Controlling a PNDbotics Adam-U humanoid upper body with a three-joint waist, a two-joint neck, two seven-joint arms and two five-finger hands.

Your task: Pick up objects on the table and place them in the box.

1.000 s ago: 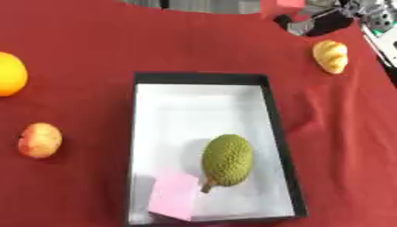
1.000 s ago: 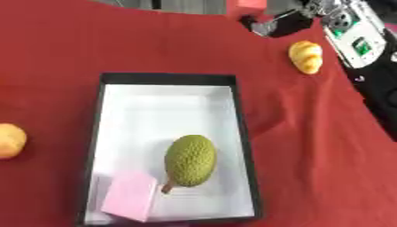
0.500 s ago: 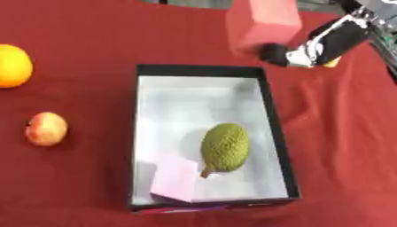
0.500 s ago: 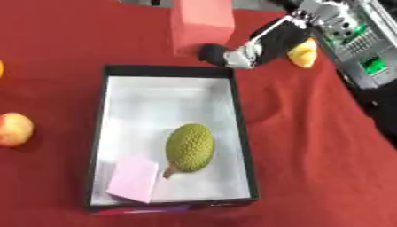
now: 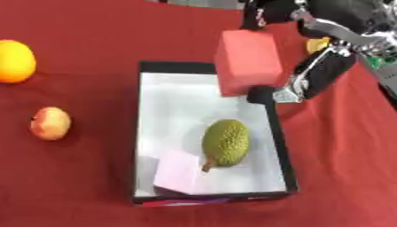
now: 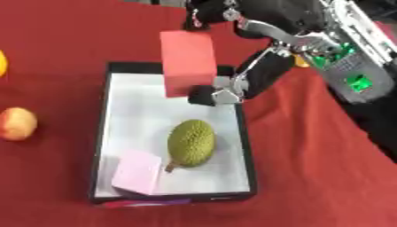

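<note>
The robot's right hand [image 6: 232,84] reaches in from the upper right and holds a red rectangular foam-like block [image 5: 248,62] in the air over the far end of a shallow black box with a white floor [image 5: 167,102]. Its fingers are curled round the block's far and right sides, with one dark fingertip under the block's lower right corner. The block hangs tilted above the box's empty far end, probably so that it can be let down there, clear of what already lies inside.

Two things already lie in the near half of the box: a green, spiky, durian-like oval fruit [image 5: 226,142] with a short stem, and just beside it, in the near left corner, a pale pink block [image 5: 180,173]. They almost touch at the stem.

The box sits on a counter covered in red cloth [image 5: 77,186]. To the left, well apart from the box, lie an orange round fruit [image 5: 15,61] at the picture's edge and a reddish-yellow apple-like fruit [image 5: 50,123] nearer the viewer. A small yellow object [image 5: 316,45] lies behind the right arm, mostly hidden. Judging from this, three things are left to collect.

Nothing blocks the drop, though the block's lower edge hangs close to the box's right wall. The left hand is not in sight.
</note>
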